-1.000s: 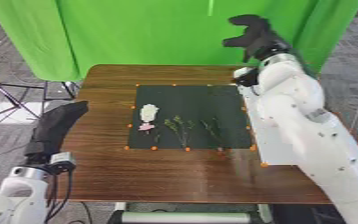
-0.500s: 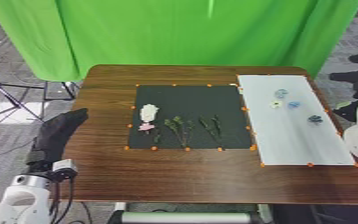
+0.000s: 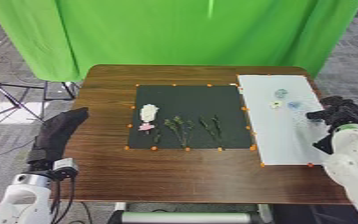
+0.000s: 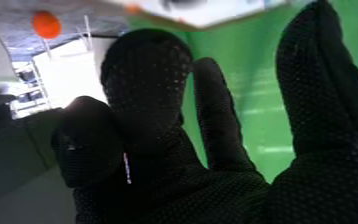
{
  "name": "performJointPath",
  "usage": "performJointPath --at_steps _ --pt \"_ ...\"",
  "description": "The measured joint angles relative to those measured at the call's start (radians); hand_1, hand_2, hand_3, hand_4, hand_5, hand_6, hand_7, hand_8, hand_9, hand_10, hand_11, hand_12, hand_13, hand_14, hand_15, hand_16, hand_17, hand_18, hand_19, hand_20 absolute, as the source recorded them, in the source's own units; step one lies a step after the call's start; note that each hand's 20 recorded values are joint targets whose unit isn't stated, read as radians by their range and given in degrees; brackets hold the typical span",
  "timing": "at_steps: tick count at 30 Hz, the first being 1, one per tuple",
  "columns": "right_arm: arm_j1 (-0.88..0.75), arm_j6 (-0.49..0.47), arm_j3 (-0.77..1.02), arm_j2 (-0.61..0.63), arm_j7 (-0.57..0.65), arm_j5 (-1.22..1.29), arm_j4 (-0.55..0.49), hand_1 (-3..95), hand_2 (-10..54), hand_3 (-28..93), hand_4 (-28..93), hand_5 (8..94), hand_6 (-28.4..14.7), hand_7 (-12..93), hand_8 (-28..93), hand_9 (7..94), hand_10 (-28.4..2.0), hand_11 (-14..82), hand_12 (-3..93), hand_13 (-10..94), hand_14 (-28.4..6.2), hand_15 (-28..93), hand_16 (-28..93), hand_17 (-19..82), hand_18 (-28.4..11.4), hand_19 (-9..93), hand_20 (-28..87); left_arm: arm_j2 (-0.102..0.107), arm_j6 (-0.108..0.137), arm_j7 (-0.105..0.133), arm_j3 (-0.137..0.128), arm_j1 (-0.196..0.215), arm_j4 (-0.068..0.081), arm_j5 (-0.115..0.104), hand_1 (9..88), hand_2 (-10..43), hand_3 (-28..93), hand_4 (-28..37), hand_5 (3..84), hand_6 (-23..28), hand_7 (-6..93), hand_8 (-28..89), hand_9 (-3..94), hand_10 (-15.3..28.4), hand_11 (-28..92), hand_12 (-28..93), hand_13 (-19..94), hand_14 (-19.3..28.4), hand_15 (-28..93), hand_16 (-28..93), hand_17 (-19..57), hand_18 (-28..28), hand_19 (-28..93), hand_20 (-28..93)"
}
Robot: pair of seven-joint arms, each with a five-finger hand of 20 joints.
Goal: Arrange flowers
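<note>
"Flowers [image 3: 149, 112], where?"
"On the bench's [image 3: 175, 175] black mat [image 3: 180, 100] and white sheet [image 3: 286, 145]; my right robot hand [image 3: 342, 111], partly open, blocks the sheet's edge."
"Your left robot hand [image 3: 58, 127]?"
"Straight-fingered, near the bench's left edge; green curtain [image 3: 184, 30] beyond"

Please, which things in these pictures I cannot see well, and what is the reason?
- Head view: whatever lies under the right hand on the white sheet is hidden by that hand.
- Head view: the sheet's near right corner is covered by the right arm.
- Head view: the petals of the blue flower are too small.
- Head view: the left arm is cut off by the bottom edge.
</note>
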Motion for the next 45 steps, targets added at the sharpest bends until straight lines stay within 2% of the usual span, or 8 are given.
performJointPath --at_steps 8,14,19,22,26,32,41,45 --pt "-0.016 -0.008 -0.039 -0.019 0.0 -0.023 0.06 46.2 -9.5 64 -19 55.2 3.1 16 -11 62.9 -14.1 8.9 13.3 92 -2.1 53 25 62 -12.9 93 44 0.001 0.0 0.0 0.0 0.006 0.001 -0.002 21.9 -3.5 65 -22.2 51.3 0.8 15.9 -7 44.2 13.5 16 11 30 15.6 7 3 1.5 10.5 2 14" --pt "0.01 0.19 -0.113 -0.008 -0.005 -0.101 0.105 61.7 -9.5 55 -19 75.6 0.9 20 5 84.4 -11.6 6.9 31.5 94 -0.7 58 25 65 -12.5 93 51 0.021 0.005 0.0 -0.016 0.005 0.018 -0.016 21.9 -3.2 65 -22.4 50.8 1.4 15.8 -7 44.3 13.5 16 11 30 15.5 7 3 1.5 10.5 2 14" --pt "0.042 0.319 -0.191 0.011 -0.027 -0.131 0.127 63.5 -9.5 55 -19 79.9 0.9 21 7 89.2 -11.5 5.9 35.2 94 -0.5 59 25 66 -12.5 93 53 0.059 0.026 0.0 -0.059 0.004 0.044 -0.037 21.8 -3.0 65 -22.4 50.6 1.9 15.8 -7 44.6 13.4 16 11 31 15.5 8 3 1.8 10.4 2 14" --pt "0.055 0.336 -0.217 0.016 -0.04 -0.131 0.121 63.4 -9.5 56 -19 80.5 1.0 21 7 89.5 -11.4 5.8 35.4 94 -0.4 59 25 66 -12.5 93 53 0.085 0.063 0.003 -0.093 0.006 0.06 -0.07 21.6 -2.9 65 -22.5 50.6 2.1 15.8 -7 44.8 13.6 17 11 31 15.5 8 3 1.9 10.4 2 14" --pt "0.077 0.331 -0.238 0.035 -0.043 -0.122 0.063 63.3 -9.5 56 -19 81.0 1.0 21 7 89.7 -11.5 5.4 35.5 94 -0.4 59 26 66 -12.3 93 53 0.106 0.095 0.006 -0.141 0.014 0.063 -0.103 21.6 -2.9 65 -22.7 50.6 2.2 15.7 -7 44.9 13.6 17 11 31 15.5 8 3 1.9 10.4 2 14" --pt "0.262 0.305 -0.402 0.078 -0.078 0.004 -0.034 63.1 -9.5 56 -18 81.0 1.1 21 7 89.7 -11.7 5.1 35.3 94 -0.3 59 26 66 -12.4 93 54 0.11 0.089 0.002 -0.163 0.023 0.057 -0.096 21.4 -2.6 65 -22.8 50.5 2.4 15.7 -7 44.8 13.7 17 11 31 15.5 8 3 2.0 10.3 2 14" --pt "0.714 0.113 -0.812 0.001 -0.216 0.284 -0.001 63.1 -9.5 55 -19 81.3 1.4 20 6 89.8 -11.6 5.1 35.3 94 -0.1 59 27 66 -12.0 93 54 0.11 0.065 -0.013 -0.139 0.016 0.049 -0.072 21.4 -2.5 65 -22.8 50.3 2.7 15.4 -6 44.7 13.6 17 11 31 15.5 8 3 1.9 10.3 2 14" --pt "0.845 0.09 -0.953 -0.091 -0.251 0.267 0.036 63.0 -9.5 55 -19 81.4 1.7 20 6 89.6 -11.5 4.9 35.1 94 -0.2 59 27 66 -12.0 93 54 0.11 0.047 -0.018 -0.127 0.009 0.04 -0.044 21.3 -2.5 65 -22.7 50.3 2.7 15.2 -6 44.5 13.7 17 11 30 15.5 8 3 1.9 10.3 2 14"
